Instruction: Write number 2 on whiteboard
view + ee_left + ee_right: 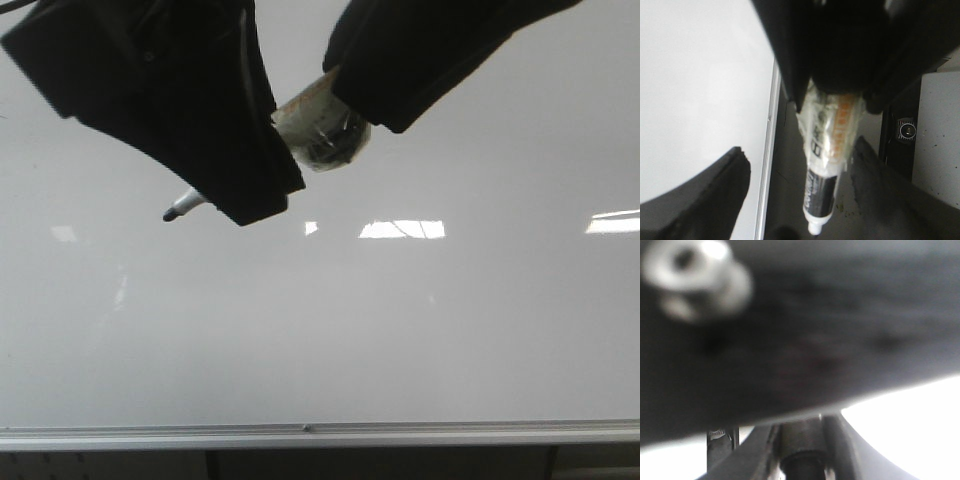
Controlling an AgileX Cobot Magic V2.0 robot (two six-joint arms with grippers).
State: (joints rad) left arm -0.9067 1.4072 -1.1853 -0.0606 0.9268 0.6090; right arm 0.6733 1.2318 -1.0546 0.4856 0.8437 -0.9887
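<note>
While right pincer grips marker (183,206), tip angled over whiteboard (320,330).

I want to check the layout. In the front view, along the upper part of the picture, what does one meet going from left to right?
marker tip → left gripper → taped bundle → right gripper, all in front of the whiteboard.

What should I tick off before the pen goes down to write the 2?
1. Pen held in right pincer: ok, by the taped end.
2. Pen tip uncapped: ok in the front view.
3. Whiteboard blank below the pen: ok, only light reflections.
4. Tip touching the whiteboard: cannot tell.
5. Left pincer free of the pen: not yet, it sits open around it.
</note>
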